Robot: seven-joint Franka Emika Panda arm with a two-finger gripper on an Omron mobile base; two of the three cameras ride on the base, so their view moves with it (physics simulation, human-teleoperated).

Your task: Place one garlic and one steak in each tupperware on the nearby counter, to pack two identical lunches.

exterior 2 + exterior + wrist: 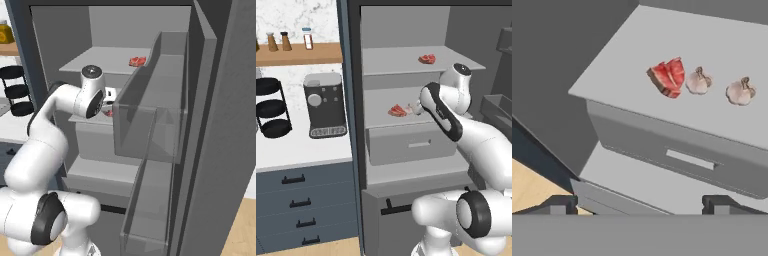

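Inside the open fridge, a red steak (668, 76) lies on the middle shelf with two garlic bulbs to its right, one (698, 81) touching it and one (740, 91) further off. From the left base view the same steak (397, 110) sits just left of my hand. A second steak (427, 59) (137, 61) lies on the upper shelf. My gripper (642, 205) is open, hanging in front of and above the middle shelf's edge, holding nothing. The white counter (301, 145) stretches left of the fridge. The tupperware is out of view.
A grey fridge drawer (411, 144) (687, 157) sits under the middle shelf. The open fridge door with its bins (150, 125) stands close on my right. A coffee machine (324, 104) and a black tiered rack (271, 107) stand on the counter, under a wooden shelf (301, 52).
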